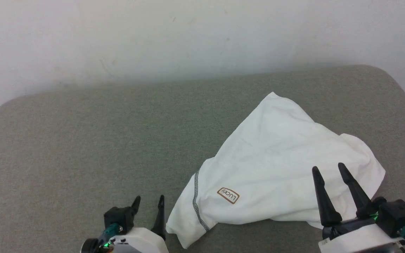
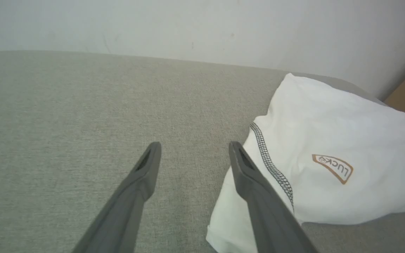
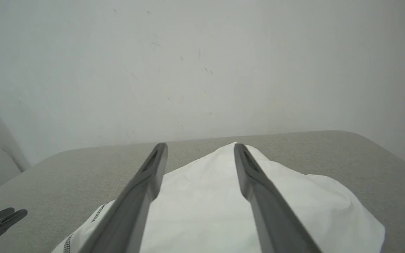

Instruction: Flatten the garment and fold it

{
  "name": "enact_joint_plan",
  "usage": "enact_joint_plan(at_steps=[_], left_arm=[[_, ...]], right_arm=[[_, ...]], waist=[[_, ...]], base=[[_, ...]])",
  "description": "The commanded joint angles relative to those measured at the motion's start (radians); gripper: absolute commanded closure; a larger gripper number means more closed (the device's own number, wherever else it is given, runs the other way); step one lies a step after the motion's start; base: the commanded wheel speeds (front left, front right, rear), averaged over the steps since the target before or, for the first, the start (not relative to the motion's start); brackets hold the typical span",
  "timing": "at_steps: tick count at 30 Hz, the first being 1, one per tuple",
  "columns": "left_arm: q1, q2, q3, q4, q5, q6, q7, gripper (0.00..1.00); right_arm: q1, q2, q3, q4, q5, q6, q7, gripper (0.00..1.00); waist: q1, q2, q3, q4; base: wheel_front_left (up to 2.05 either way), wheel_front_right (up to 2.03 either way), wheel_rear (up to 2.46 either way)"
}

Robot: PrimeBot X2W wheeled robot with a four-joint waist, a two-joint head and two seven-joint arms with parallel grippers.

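Dark, long-fingered left gripper (image 1: pixel 149 202) and right gripper (image 1: pixel 328 168) stand at the near edge of the grey, fabric-covered, round-cornered table (image 1: pixel 83 140). The left is about midway along that edge, the right toward the table's near right corner. Both have their jaws apart and grasp nothing. The garment (image 1: pixel 276 158), a white T-shirt of thin soft fabric, lies on the table's right half, close to its near edge, in a rumpled, roughly triangular heap whose peak points at the table's far edge. Its grey stitched seam (image 1: pixel 196 196) and brown-outlined rectangular logo patch (image 1: pixel 228 195) face upward on the side toward the table's middle. Judged from this lie, flattening is unfinished: layers are doubled over and no sleeve can be told apart. Folding has not begun. No container takes part; the table alone bears the garment.
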Motion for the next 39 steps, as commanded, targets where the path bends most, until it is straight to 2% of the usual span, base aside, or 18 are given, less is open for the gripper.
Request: enact_joint_plan(at_steps=[1,9,17,18,19,20,27,30,36,39], left_arm=[[-0.011,0.006,-0.007,0.029,-0.001,-0.012,0.041,0.00],[-0.130,0.058,-0.090,0.148,-0.006,-0.116,0.340,0.00],[-0.216,0.102,-0.190,0.285,0.035,-0.151,0.666,0.00],[-0.222,0.103,-0.203,0.294,0.036,-0.158,0.692,0.32],[-0.227,0.103,-0.213,0.294,0.035,-0.163,0.703,0.72],[-0.234,0.103,-0.213,0.287,0.033,-0.164,0.696,1.00],[-0.265,0.132,-0.144,0.149,0.017,-0.110,0.531,1.00],[-0.249,0.160,-0.088,0.079,-0.006,-0.071,0.497,1.00],[-0.152,0.226,0.046,-0.029,-0.060,0.035,0.500,1.00],[-0.078,0.238,0.096,-0.034,-0.093,0.071,0.512,1.00]], right_arm=[[0.027,0.010,-0.006,-0.036,-0.007,-0.001,0.008,0.00],[0.111,0.034,-0.029,-0.178,-0.019,-0.001,0.076,0.00],[0.107,0.043,-0.021,-0.208,-0.004,-0.001,0.090,0.00],[0.106,0.043,-0.020,-0.206,-0.002,-0.001,0.089,0.00],[0.106,0.044,-0.021,-0.203,0.002,-0.001,0.089,0.00],[0.105,0.045,-0.024,-0.201,0.005,-0.001,0.087,0.00],[0.116,0.047,-0.053,-0.173,0.017,-0.001,0.084,0.00],[0.117,0.048,-0.052,-0.165,0.025,-0.001,0.089,0.00],[0.122,0.048,-0.063,-0.143,0.034,-0.001,0.098,0.00],[0.120,0.048,-0.069,-0.131,0.033,-0.001,0.102,0.00]], waist=[[0.0001,-0.0002,-0.008,-0.017],[0.0001,-0.0002,0.011,-0.061],[0.0001,-0.0002,0.051,-0.093],[0.0001,-0.0002,0.053,-0.096],[0.0001,-0.0002,0.056,-0.098],[0.0001,-0.0002,0.059,-0.098],[0.0001,-0.0002,0.039,-0.079],[0.0001,-0.0002,0.030,-0.067],[0.0001,-0.0002,0.030,-0.040],[0.0001,-0.0002,0.040,-0.035]], base=[[0.00,0.00,0.00],[0.00,0.00,0.00],[0.00,0.00,0.00],[0.00,0.00,0.00],[0.00,0.00,0.00],[0.00,0.00,0.00],[0.00,0.00,0.00],[0.00,0.00,0.00],[0.00,0.00,0.00],[0.00,0.00,0.00]])
